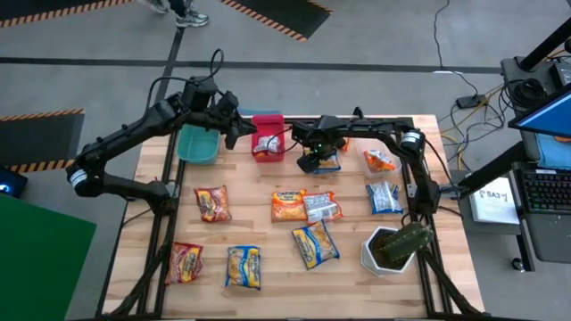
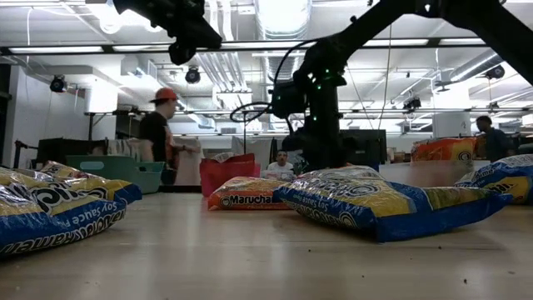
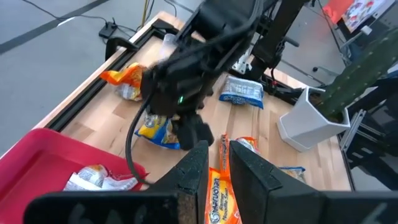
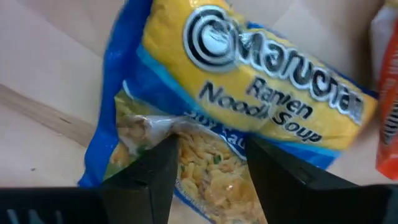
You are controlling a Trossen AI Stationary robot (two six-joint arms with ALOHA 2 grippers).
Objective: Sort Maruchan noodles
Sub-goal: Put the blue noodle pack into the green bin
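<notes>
Several Maruchan noodle packets lie flat on the wooden table (image 1: pixel 223 232). My right gripper (image 1: pixel 312 160) points down, open, over a yellow-and-blue packet (image 4: pixel 249 93) at the far middle; its fingers stand over the packet's lower half (image 4: pixel 205 162). My left gripper (image 1: pixel 234 125) hangs high between the teal bin (image 1: pixel 198 144) and the red bin (image 1: pixel 268 138), fingers a narrow gap apart (image 3: pixel 217 155), nothing between them. A silver packet (image 3: pixel 99 180) lies in the red bin. My right gripper comes at the yellow-and-blue packet (image 1: pixel 330 163) from above, both fingers over its lower half. I cannot tell whether the fingers touch it. The packet lies flat on the table.
Red packets (image 1: pixel 212 203) lie at the left, orange (image 1: pixel 288 205) and silver (image 1: pixel 323 207) ones at the middle, more at the right (image 1: pixel 384 196). A white pot with a plant (image 1: pixel 393 248) stands near the right front. People move in the room beyond (image 2: pixel 158 133).
</notes>
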